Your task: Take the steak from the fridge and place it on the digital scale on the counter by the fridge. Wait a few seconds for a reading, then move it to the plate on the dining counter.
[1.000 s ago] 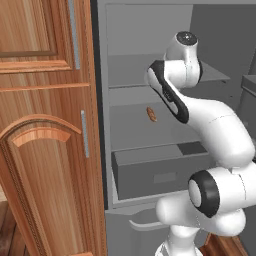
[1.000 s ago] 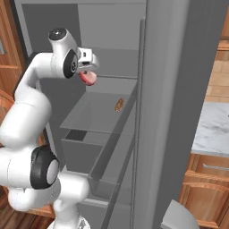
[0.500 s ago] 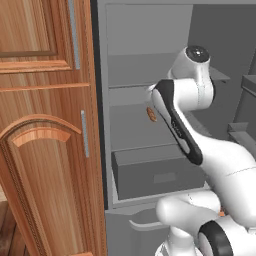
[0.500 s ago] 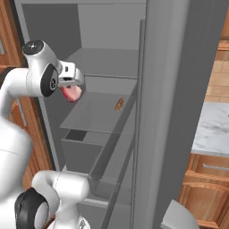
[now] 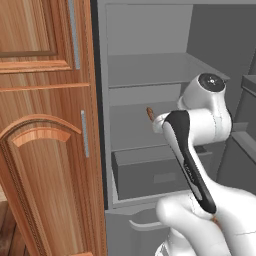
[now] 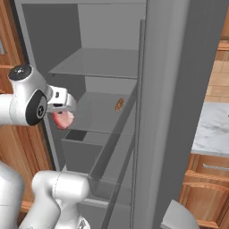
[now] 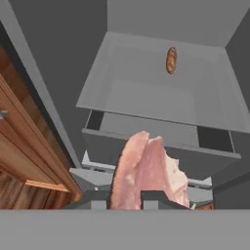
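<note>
The steak (image 7: 146, 171), a pinkish-red slab with a paler rim, hangs in my gripper (image 7: 128, 199), which is shut on it. In the right base view the steak (image 6: 62, 120) sits under the hand, in front of the open fridge (image 6: 103, 67) at the height of its middle shelf. Below the steak lie the grey shelf (image 7: 146, 83) and the drawer (image 7: 146, 132). A corner of the marble counter (image 6: 214, 129) shows at the right. The digital scale, the plate and the dining counter are out of view.
A small brown food item (image 7: 171, 60) (image 6: 119, 104) (image 5: 149, 114) lies on the middle shelf. The open fridge door (image 6: 170, 112) stands as a tall grey slab on the right. A wooden cabinet (image 5: 45, 150) flanks the fridge on the left.
The hand has drawn back out of the fridge and come down with the steak still in its grip. The elbow has swung lower.
</note>
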Controlling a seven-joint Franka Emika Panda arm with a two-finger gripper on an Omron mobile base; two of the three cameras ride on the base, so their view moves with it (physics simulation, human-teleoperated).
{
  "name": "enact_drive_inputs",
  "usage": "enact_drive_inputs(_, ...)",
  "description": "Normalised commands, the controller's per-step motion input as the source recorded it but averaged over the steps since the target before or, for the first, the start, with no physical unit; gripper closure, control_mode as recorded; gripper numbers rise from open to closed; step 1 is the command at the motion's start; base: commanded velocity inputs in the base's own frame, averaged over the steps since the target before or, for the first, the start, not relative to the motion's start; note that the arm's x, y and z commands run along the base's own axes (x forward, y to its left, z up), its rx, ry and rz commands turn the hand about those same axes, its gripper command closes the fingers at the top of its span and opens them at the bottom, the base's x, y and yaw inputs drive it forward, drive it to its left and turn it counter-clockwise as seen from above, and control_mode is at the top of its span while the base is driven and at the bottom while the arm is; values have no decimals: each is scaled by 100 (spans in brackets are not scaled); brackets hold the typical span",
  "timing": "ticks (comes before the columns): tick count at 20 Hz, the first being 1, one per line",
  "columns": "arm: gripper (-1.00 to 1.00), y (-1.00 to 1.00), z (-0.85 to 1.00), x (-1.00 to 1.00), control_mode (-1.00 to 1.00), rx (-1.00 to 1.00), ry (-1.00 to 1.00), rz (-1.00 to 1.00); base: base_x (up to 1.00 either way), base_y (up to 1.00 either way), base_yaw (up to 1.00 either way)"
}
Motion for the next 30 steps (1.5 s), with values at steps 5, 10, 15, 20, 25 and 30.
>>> enact_drive_inputs(5, 100, 0, -52, -9, -100, 0, 18, 0, 0, 0, 0)
enact_drive_inputs(10, 100, 0, -51, -1, -100, 3, 21, 0, 0, 0, 0)
enact_drive_inputs(15, 100, 0, 0, 0, 100, 0, 0, 0, -83, 5, 0)
enact_drive_inputs(20, 100, 0, 0, 0, 100, 0, 0, 0, -100, 23, -2)
enact_drive_inputs(25, 100, 0, 0, 0, 100, 0, 0, 0, -100, 15, -4)
enact_drive_inputs(30, 100, 0, 0, 0, 100, 0, 0, 0, -100, 4, -5)
